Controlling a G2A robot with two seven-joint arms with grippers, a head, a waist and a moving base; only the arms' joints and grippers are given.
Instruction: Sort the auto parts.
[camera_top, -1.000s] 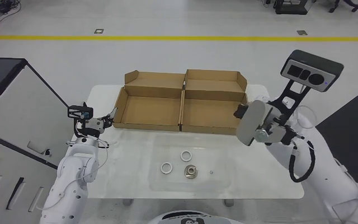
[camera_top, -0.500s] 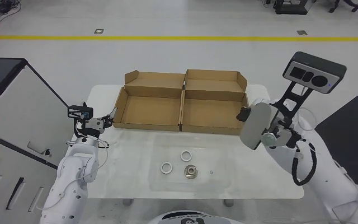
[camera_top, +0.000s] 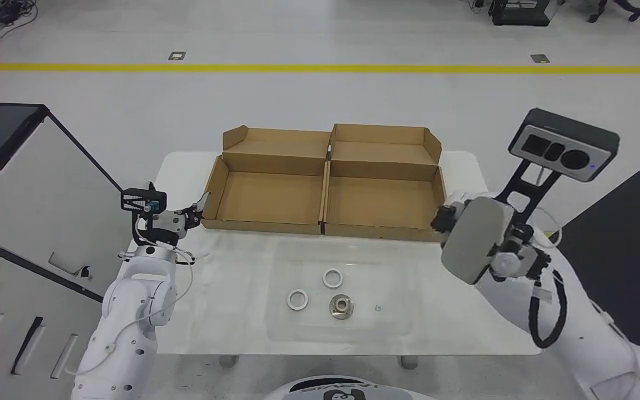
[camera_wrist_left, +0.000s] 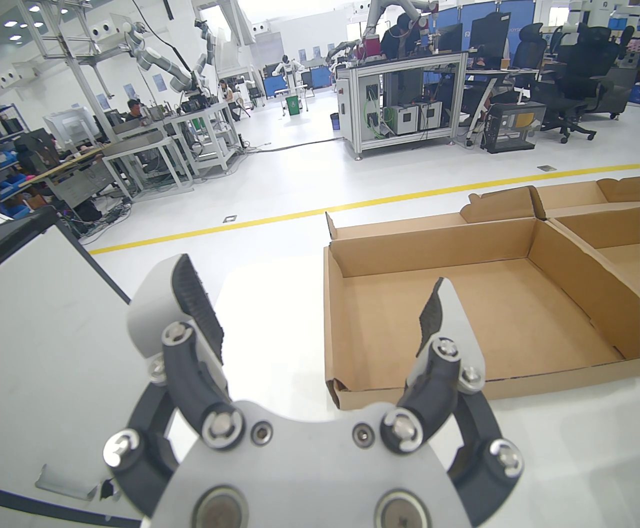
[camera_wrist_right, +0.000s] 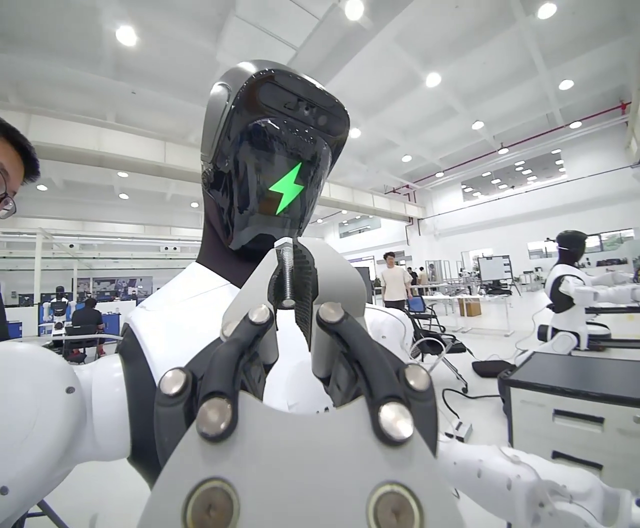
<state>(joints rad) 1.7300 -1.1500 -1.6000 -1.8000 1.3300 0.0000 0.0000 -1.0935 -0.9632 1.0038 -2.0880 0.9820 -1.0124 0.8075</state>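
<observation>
While the right gripper (camera_wrist_right: 294, 257) stays off the table, clamped on a threaded bolt (camera_wrist_right: 286, 280): sorting, carry step.
Bolt held raised, just right of the right box (camera_top: 385, 205). Left gripper (camera_wrist_left: 310, 280) has its fingers apart with nothing between them, just left of the left box (camera_top: 265, 195). On the near table (camera_top: 220, 300) lie the far ring (camera_top: 332, 279), near ring (camera_top: 297, 299) and metal hub (camera_top: 342, 307). Next move, as judged: carry the bolt over a box, tip it downward and release it. Which box takes bolts cannot be told.
</observation>
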